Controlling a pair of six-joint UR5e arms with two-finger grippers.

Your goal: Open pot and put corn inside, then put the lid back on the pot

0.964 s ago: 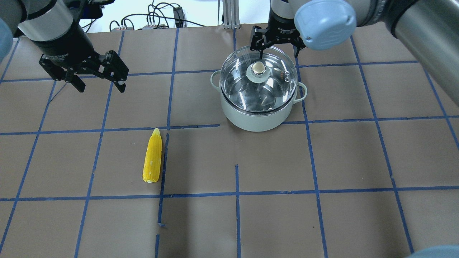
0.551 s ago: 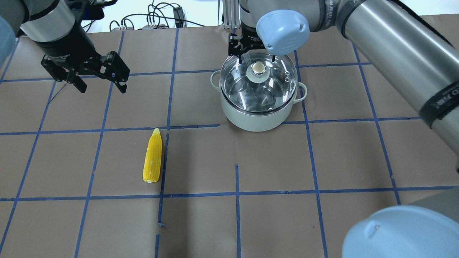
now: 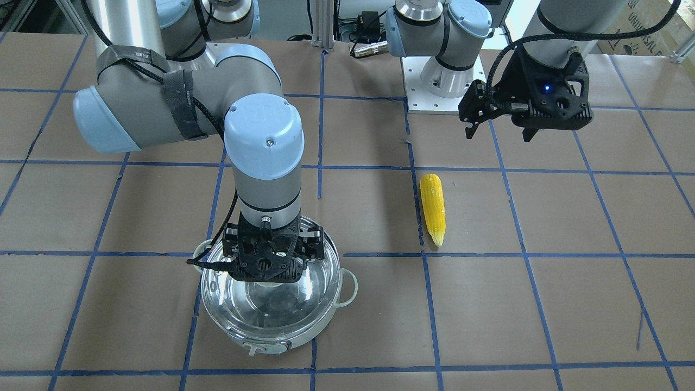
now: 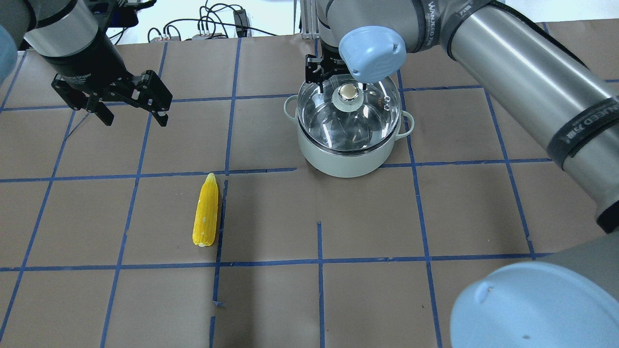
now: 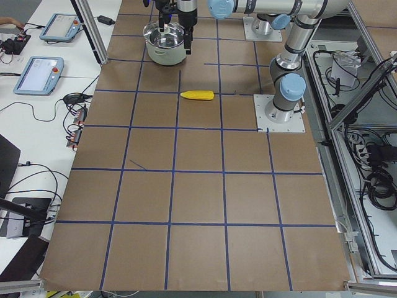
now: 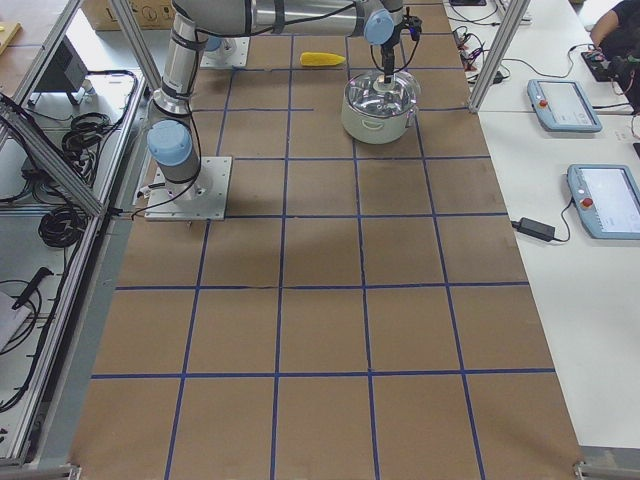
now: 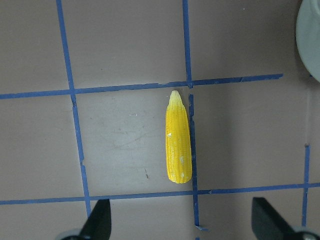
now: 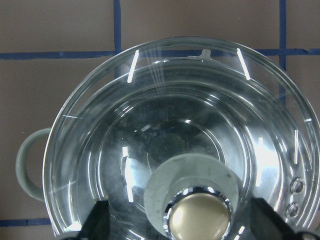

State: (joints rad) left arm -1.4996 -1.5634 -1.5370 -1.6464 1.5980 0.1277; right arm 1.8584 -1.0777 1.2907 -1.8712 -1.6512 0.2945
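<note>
The right hand [image 4: 342, 87] hangs spread over the pot [image 4: 346, 162], with one finger on either side of the lid [image 4: 360, 123] knob [image 4: 347, 92] and clear of it. Whether it is low enough to pinch, I cannot tell. The lid sits closed on the pot, which looks empty through the glass. The left hand [image 4: 135, 116], also spread and holding nothing, hovers well to the pot's left. The corn [image 4: 205, 211] lies on the bench [image 4: 435, 217], left of the pot and nearer the robot. By my judgement nothing is done yet: uncovering, loading the corn and re-covering all remain.
</note>
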